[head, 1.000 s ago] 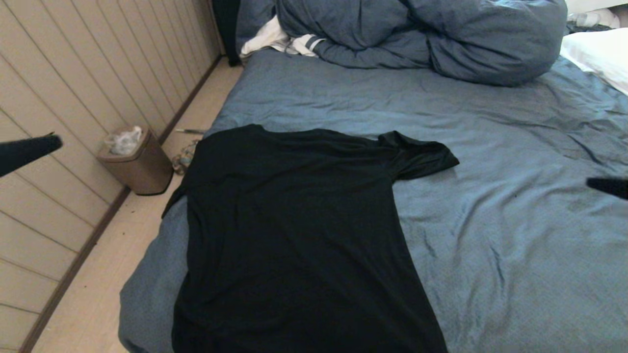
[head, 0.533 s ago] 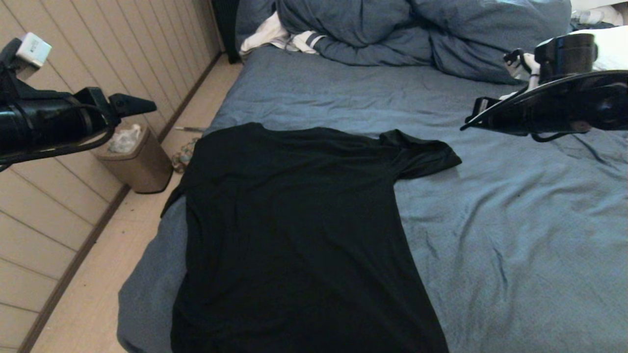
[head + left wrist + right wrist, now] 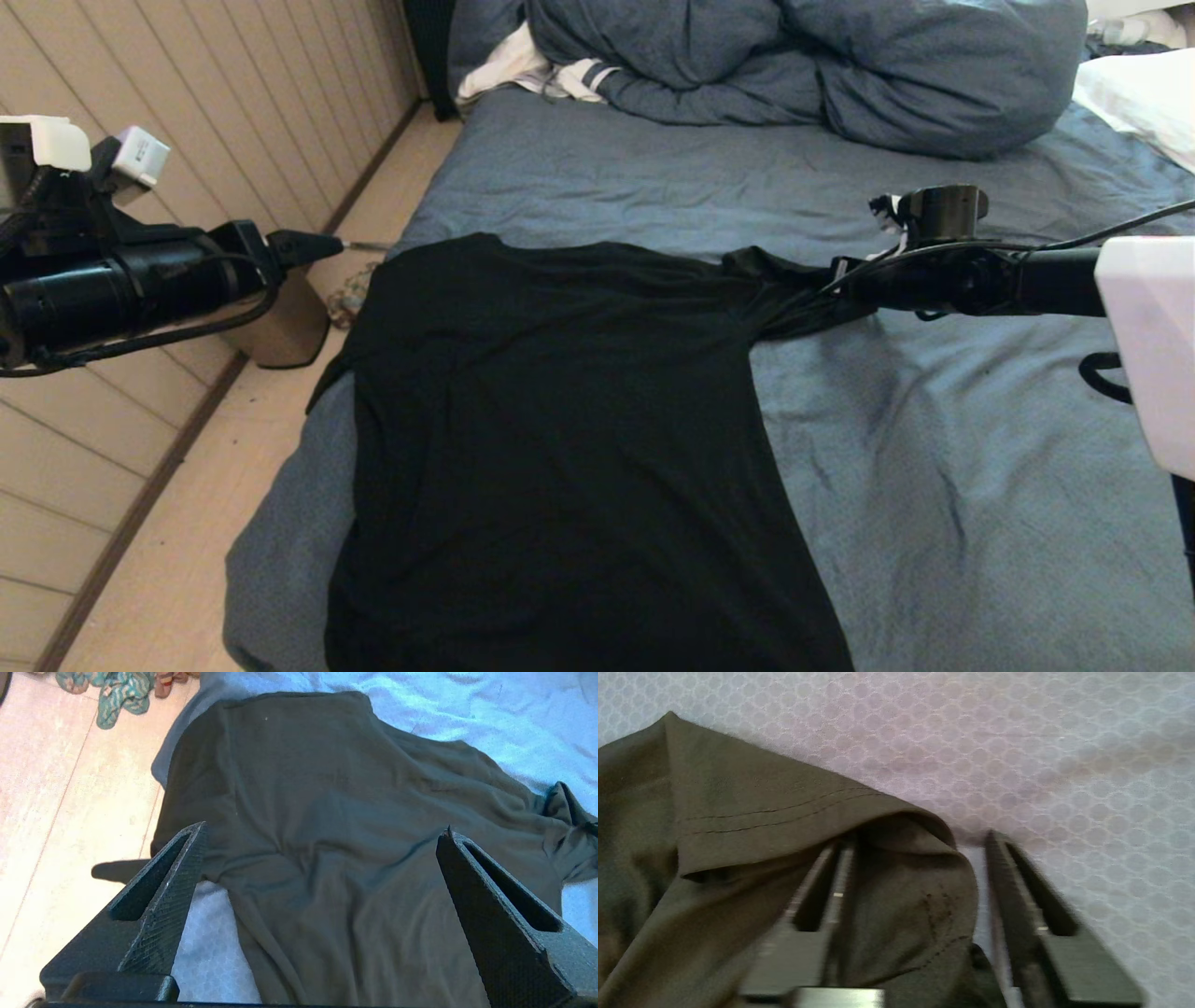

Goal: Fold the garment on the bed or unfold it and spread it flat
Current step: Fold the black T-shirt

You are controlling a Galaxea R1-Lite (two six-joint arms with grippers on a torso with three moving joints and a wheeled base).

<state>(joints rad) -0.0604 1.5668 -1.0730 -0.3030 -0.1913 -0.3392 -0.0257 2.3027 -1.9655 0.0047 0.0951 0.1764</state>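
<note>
Now my right gripper point(image 3: 915, 882) has dropped onto the black short-sleeved T-shirt's point(image 3: 560, 448) sleeve, fingers apart around it. My left gripper point(image 3: 322, 872), fingers apart, has come over its upper-left corner; folding looks ready to start.

Our head view looks down over bed point(image 3: 934, 485) | left wrist high above garment point(image 3: 327, 835) | right wrist close on its sleeve.

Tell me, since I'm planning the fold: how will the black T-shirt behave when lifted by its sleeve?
The T-shirt looks thin and floppy: its sleeve already drapes and wrinkles between the open fingers of the right hand, so it will probably sag and trail rather than hold shape. It seems light. One edge hangs off the bed, so a pull might drag it. The left hand hovers open.
</note>
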